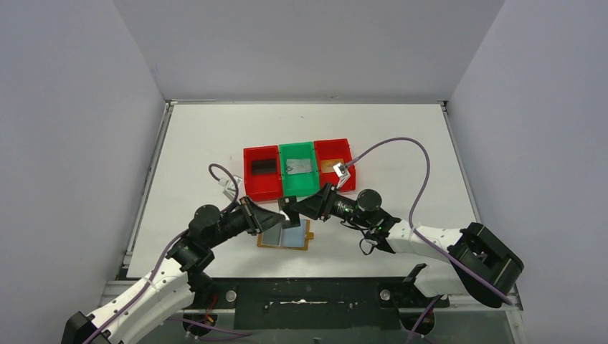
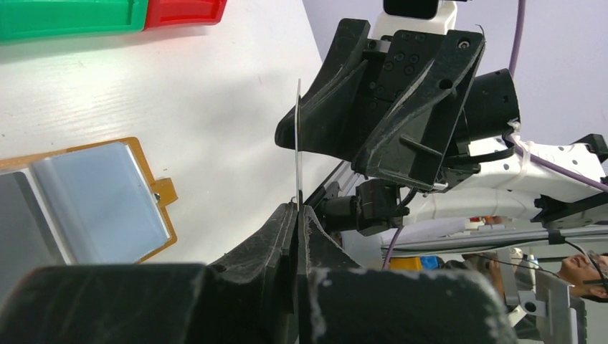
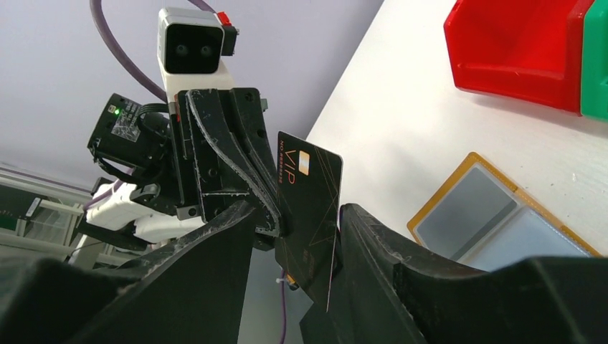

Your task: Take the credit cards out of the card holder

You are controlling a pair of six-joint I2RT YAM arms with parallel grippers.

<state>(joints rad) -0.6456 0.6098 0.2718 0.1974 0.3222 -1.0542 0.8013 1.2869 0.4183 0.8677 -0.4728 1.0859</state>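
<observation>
We see left claw (image 2: 298, 209) clamped on black card (image 3: 310, 193), up off the surface (image 1: 416, 143). Right claw (image 3: 301, 215) half-wide around it, can't tell if gripping. Card holder (image 1: 285, 237) lies open below.

Black credit card (image 3: 308, 215) above the card holder (image 3: 446, 195): smooth semi-gloss plastic with gold print; holder rim tan, leather-like, matt, sleeves smooth blue-grey film; left gripper fingers (image 2: 258, 258) over it rough matt black plastic; red bin (image 3: 516, 43) and green bin (image 2: 64, 18) beyond it glossy plastic; table (image 2: 179, 93) under it white, matt, faintly grained.
</observation>
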